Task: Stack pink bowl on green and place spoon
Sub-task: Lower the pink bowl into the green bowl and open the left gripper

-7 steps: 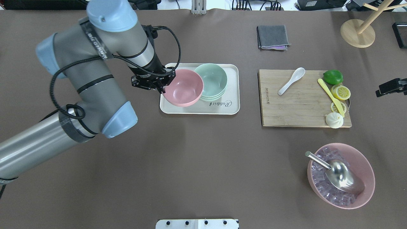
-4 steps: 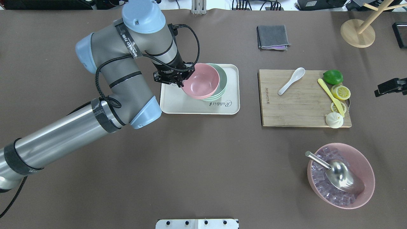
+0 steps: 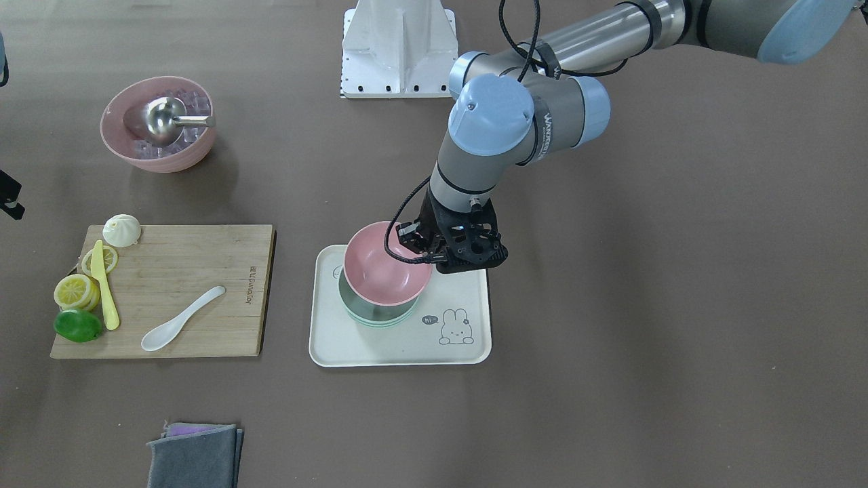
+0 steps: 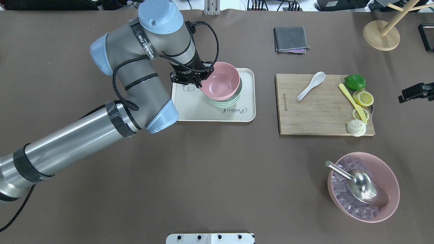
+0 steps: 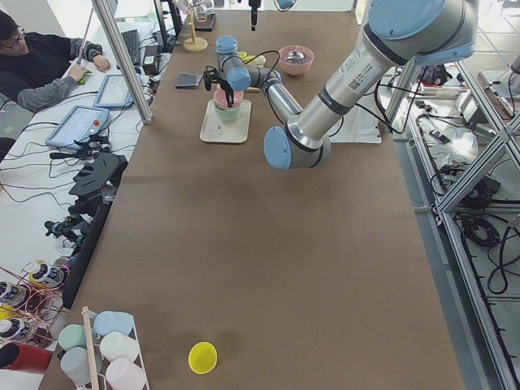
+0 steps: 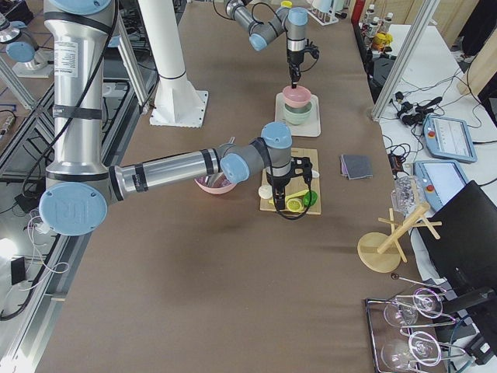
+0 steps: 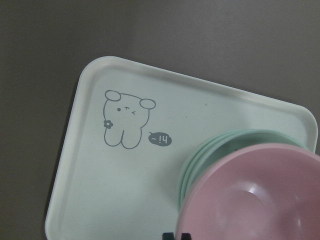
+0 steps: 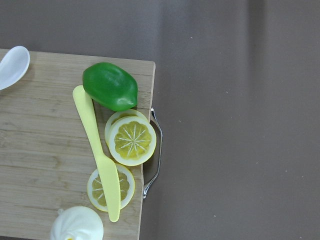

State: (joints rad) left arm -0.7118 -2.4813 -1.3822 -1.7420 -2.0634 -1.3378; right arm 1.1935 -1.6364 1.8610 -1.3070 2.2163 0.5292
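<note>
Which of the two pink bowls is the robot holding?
The small, empty matte pink bowl, pinched at its rim by the left gripper over the mint-green bowls; the larger pink bowl holds clear cubes.

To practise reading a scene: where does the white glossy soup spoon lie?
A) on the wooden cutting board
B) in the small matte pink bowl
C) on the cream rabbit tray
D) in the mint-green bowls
A: the white glossy soup spoon lies on the wooden cutting board.
</note>
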